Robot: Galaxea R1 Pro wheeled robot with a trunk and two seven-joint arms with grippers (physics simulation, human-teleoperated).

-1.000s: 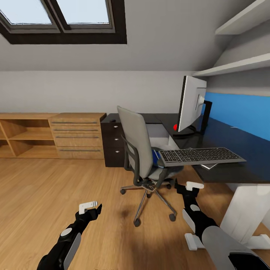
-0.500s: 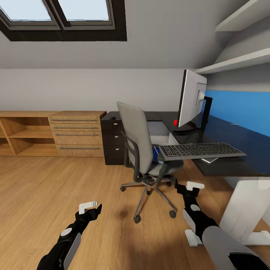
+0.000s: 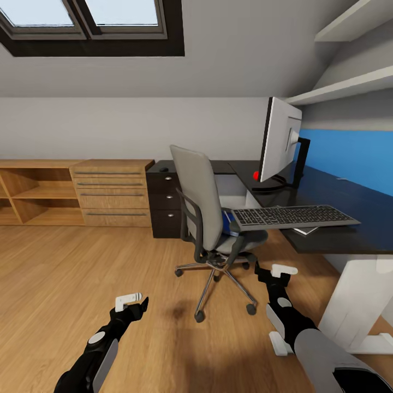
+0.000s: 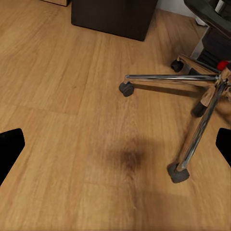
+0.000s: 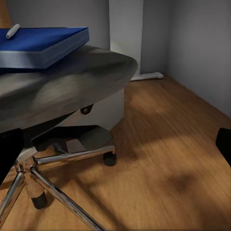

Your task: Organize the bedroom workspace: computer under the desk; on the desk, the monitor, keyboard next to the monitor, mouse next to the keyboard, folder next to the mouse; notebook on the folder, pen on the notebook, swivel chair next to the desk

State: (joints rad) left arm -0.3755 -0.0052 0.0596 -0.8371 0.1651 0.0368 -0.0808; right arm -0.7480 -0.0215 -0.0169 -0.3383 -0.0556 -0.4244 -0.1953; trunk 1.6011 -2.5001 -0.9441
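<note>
The grey swivel chair (image 3: pixel 204 210) stands on the floor in front of the black desk (image 3: pixel 349 204). On its seat lies the blue folder (image 5: pixel 43 43), with the white pen (image 5: pixel 13 30) on top. The monitor (image 3: pixel 279 141) stands on the desk. The keyboard (image 3: pixel 295 216) lies beside it and overhangs the desk edge above the seat. A corner of the notebook (image 3: pixel 305 230) peeks from under the keyboard. The light grey computer (image 3: pixel 233 188) sits under the desk, partly hidden by the chair. My left gripper (image 3: pixel 135 303) and right gripper (image 3: pixel 275 271) hang low and open, holding nothing.
A black drawer unit (image 3: pixel 164 204) closes the desk's left end, next to a light wooden chest (image 3: pixel 112 194) and shelf. The chair's chrome legs (image 4: pixel 192 96) and casters spread over the wooden floor near both grippers. The desk's white leg (image 3: pixel 360 300) stands at the right.
The whole picture has shifted slightly, so the camera has moved. Both arms keep the same pose. The chair, keyboard and monitor stay where they were relative to each other.
</note>
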